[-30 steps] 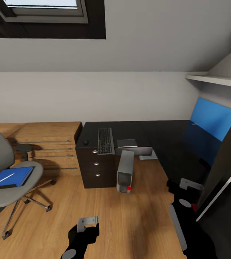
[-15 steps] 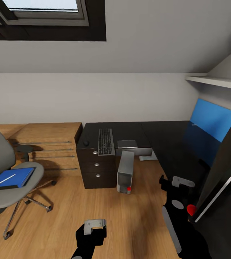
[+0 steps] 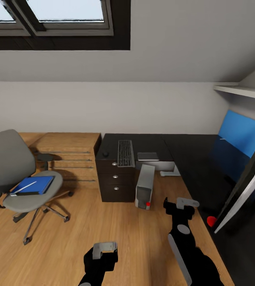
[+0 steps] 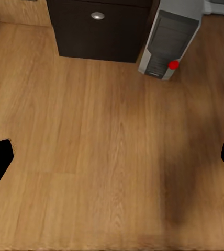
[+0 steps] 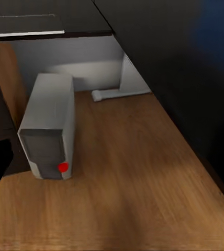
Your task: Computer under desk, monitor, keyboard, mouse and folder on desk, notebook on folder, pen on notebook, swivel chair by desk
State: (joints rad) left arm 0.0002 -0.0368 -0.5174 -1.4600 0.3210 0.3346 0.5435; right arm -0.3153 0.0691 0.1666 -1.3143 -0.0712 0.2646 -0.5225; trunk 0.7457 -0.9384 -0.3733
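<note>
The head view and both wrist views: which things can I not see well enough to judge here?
- Wide flat black monitor, head view: cut off by the right edge; its base is not visible.
- Flat bright blue folder on the grey swivel chair, head view: the thin white item lying on it is too small to identify.
- Left tool, head view: too small to tell whether it is open.
- Glossy black desk, right wrist view: dark and blurred.

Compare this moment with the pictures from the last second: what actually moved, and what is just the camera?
The view turned left, bringing more of the swivel chair into frame. The right gripper moved left, away from the monitor, toward the computer. The left gripper shifted slightly right. Nothing was grasped or released. The folder stays on the chair seat, the keyboard and mouse on the desk.
</note>
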